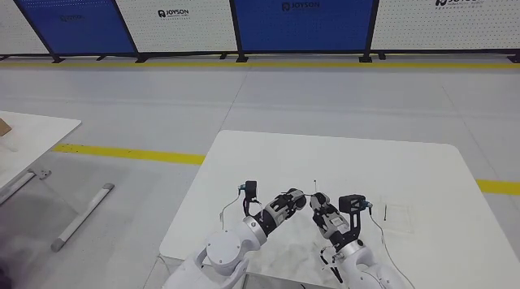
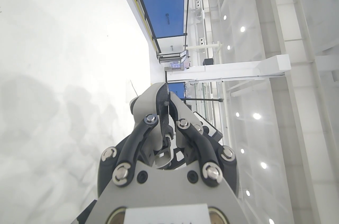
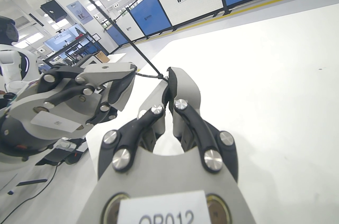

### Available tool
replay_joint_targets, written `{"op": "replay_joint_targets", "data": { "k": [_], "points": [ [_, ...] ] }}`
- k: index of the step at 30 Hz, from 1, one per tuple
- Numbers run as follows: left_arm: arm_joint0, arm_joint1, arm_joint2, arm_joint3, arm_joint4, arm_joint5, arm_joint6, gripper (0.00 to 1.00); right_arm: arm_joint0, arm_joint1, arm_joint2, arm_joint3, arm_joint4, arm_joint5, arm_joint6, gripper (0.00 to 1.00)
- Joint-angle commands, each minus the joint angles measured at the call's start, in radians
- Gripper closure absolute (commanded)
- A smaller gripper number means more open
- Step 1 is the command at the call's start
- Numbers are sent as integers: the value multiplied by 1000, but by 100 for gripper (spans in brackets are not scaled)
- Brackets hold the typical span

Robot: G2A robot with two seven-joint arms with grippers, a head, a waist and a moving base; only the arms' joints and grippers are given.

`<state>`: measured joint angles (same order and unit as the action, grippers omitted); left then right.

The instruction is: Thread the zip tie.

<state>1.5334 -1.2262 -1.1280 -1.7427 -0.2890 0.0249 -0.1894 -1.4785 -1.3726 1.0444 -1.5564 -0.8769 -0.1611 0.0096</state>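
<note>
Matt white table [image 1: 325, 159], black plastic zip tie [image 3: 143, 57]

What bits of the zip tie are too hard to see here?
Right wrist view: whether the zip tie runs through its own head; the joint beside the right gripper is too small.
Left wrist view: the shut left gripper hides the tie.
Top view: the tie is a mere hairline.

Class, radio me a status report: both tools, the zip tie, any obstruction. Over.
Left tool shut on zip tie. Right tool shut on it too, tips close together. No obstacle between them.
</note>
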Motion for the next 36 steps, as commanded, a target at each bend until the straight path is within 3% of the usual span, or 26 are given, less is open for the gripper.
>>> {"op": "replay_joint_targets", "data": {
  "k": [1, 8, 21, 36],
  "points": [
    [0, 0, 0, 0, -3, -3, 1, 100, 1, 0, 0, 2, 0, 0, 1, 100],
    [1, 0, -4, -3, -19, -12, 0, 100, 5, 0, -3, 10, 2, 1, 6, 100],
    [20, 4, -24, -16, -75, -70, -36, 100, 12, -1, -8, 17, 1, 7, 15, 100],
    [95, 17, -63, -86, -85, -137, -90, 100, 19, -2, -14, 21, 0, 9, 23, 100]
  ]
}}
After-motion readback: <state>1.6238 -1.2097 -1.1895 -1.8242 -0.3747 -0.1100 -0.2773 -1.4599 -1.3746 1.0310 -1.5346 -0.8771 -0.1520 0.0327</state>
